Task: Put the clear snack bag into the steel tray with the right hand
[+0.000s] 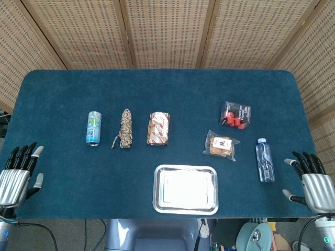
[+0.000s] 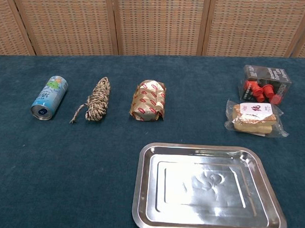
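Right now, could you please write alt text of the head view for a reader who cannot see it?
An empty steel tray sits at the near edge of a blue table; behind it lie a can, rope bundle, wrapped pack, clear snack bag, capsule box and water bottle. The left hand and right hand hover open at the corners.

Hardly anything can be read. The white sticker on the clear snack bag (image 2: 253,118) carries a small red mark, too blurred to make out. The dark box of red caps (image 2: 264,83) has pale lettering along its side, not legible. The wrapped packet (image 2: 149,100) shows repeated red-and-white logos, and the blue drink can (image 2: 49,97) printed graphics; neither yields readable words.
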Motion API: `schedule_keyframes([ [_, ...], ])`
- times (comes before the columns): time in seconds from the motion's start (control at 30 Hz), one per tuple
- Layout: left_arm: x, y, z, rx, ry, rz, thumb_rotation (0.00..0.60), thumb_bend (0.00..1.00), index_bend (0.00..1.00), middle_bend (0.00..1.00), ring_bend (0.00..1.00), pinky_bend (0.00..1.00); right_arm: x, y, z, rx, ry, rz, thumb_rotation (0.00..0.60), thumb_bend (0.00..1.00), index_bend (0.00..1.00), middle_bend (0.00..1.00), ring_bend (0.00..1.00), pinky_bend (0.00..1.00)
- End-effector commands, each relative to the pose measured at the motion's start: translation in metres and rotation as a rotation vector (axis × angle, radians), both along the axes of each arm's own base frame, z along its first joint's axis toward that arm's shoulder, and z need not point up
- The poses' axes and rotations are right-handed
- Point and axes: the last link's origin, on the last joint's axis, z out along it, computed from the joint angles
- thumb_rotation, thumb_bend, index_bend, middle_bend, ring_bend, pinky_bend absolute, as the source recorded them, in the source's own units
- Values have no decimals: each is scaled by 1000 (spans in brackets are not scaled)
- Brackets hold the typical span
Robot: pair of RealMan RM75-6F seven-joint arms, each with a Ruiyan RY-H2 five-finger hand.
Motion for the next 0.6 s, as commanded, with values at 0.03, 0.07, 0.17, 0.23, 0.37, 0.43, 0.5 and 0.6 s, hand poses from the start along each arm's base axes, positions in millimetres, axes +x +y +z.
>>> schedule_keyframes([
  [0.03,-1,0,0,0,1,2,600,503,29,0,0,0,0,-1,0,2,2,-2,600,155,214,89,0,0],
  [0.07,-1,0,0,-1,1,3,600,503,29,0,0,0,0,-2,0,3,1,-2,600,155,214,89,0,0],
  [0.17,-1,0,1,3,1,2,600,503,29,0,0,0,-1,-3,-1,5,4,-5,600,155,214,89,0,0],
  [0.23,-1,0,1,6,-2,-1,600,503,29,0,0,0,-1,-2,-1,3,2,-5,600,155,214,89,0,0],
  [0.37,-1,-1,2,6,-2,-4,600,503,30,0,0,0,-1,-1,-2,6,7,-5,600,155,214,89,0,0],
  [0.43,0,-1,2,6,2,-6,600,503,29,0,0,0,0,-1,-1,6,13,-4,600,155,214,89,0,0],
  [0.5,0,0,2,6,3,-5,600,503,29,0,0,0,1,-2,-1,7,13,-4,600,155,214,89,0,0],
  [0.6,2,2,1,0,6,-8,600,503,30,0,0,0,2,-3,-2,15,16,-6,600,155,214,89,0,0],
])
